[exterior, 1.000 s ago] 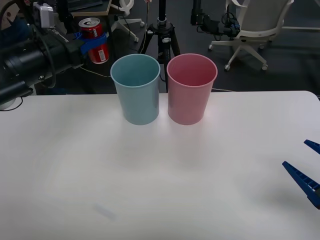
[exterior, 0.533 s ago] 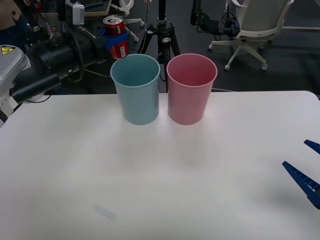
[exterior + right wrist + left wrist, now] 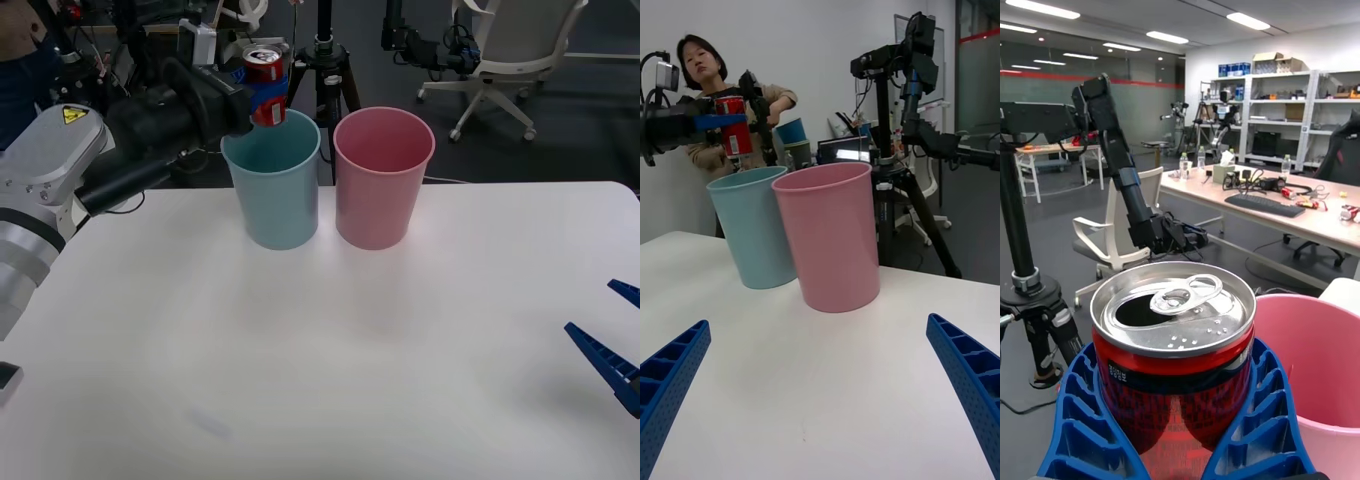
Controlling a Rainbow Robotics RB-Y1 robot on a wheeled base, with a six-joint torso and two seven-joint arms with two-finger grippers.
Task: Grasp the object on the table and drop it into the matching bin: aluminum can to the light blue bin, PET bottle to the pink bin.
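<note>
- Now the left gripper (image 3: 262, 92), at the end of the long black and grey arm reaching in from the robot's left, holds the small red aluminium drinks can (image 3: 265, 85) with its blue ribbed jaws clamped on the can's sides; the can is aloft over the far left rim of the tall, round, tapered light blue plastic bin (image 3: 273, 180), well above the wide white tabletop (image 3: 320, 340).
- To do this step well, I would judge that the can should be carried a little further over the middle of the blue opening before the jaws part, since it sits close to the rim and could clip it or fall behind.
- Keep it on the blue side: the same-shaped pink plastic bin (image 3: 383, 178) stands just beside the blue one, their walls all but touching.
- Release with the can upright and low over the mouth, so that it falls straight and does not bounce out.
- In the left wrist view the can (image 3: 1174, 352) shows a silver top with the pull-tab pressed in and the mouth open, red sides with a dark band of small print, and the blue fingers (image 3: 1082, 420) cupping it.
- At the right edge of the tabletop the right gripper (image 3: 820, 390) waits low, its jaws spread wide and holding nothing.
</note>
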